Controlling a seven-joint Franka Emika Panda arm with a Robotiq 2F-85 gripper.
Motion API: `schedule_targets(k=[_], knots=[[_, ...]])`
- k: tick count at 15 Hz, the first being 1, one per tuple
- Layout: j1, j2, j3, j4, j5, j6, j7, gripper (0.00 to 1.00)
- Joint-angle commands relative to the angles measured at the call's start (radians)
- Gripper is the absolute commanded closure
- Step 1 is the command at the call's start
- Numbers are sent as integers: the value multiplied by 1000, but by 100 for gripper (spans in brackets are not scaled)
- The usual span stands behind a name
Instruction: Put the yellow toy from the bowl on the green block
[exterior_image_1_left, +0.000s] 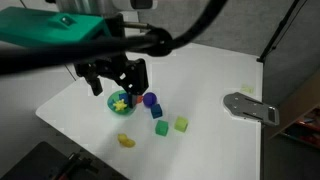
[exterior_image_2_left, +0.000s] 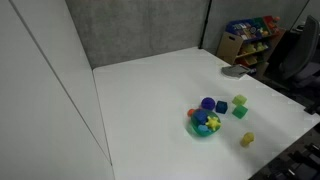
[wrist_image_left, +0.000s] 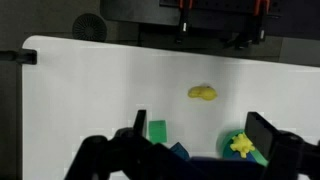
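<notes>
Pincer (exterior_image_1_left: 115, 80) hangs open over the white bench (exterior_image_1_left: 210, 75), its two dark fingers spread well apart with nothing between them; the wrist view shows the same wide gap (wrist_image_left: 200, 125), with the green block, the blue cube and part of the bowl on the bench below it. In an exterior view it lines up with the far side of the bowl's rim, but it is high above the bench, well clear of the bowl. The yellow toy (exterior_image_1_left: 120, 101) lies inside the bowl, its spiky points showing against the teal, and both the other exterior view (exterior_image_2_left: 212, 122) and the wrist view (wrist_image_left: 240, 145) show it there too, within the bowl's wall (exterior_image_2_left: 203, 134) (wrist_image_left: 258, 157). The green block (exterior_image_1_left: 160, 128) rests on the bench apart from the bowl, nothing on top of it; it also shows in the other exterior view (exterior_image_2_left: 240, 112) and, in the wrist view, just beside one finger (wrist_image_left: 157, 130). A lime cube (exterior_image_1_left: 181, 124) stands near the green block, a blue cube (exterior_image_1_left: 155, 111) sits between the block and the bowl, and a rounded yellow lump (exterior_image_1_left: 126, 140) lies alone on the bench. A grey metal piece (exterior_image_1_left: 250, 106) lies well away from them, near the bench edge.
</notes>
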Motion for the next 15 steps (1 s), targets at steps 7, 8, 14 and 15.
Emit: schedule_targets(k=[7, 8, 14, 15], knots=[[3, 13, 17, 22, 1, 0, 18, 0], [10, 17, 26, 33, 4, 2, 20, 0], [60, 72, 104, 102, 14, 49, 91, 0], [72, 91, 115, 119, 21, 54, 100, 0]])
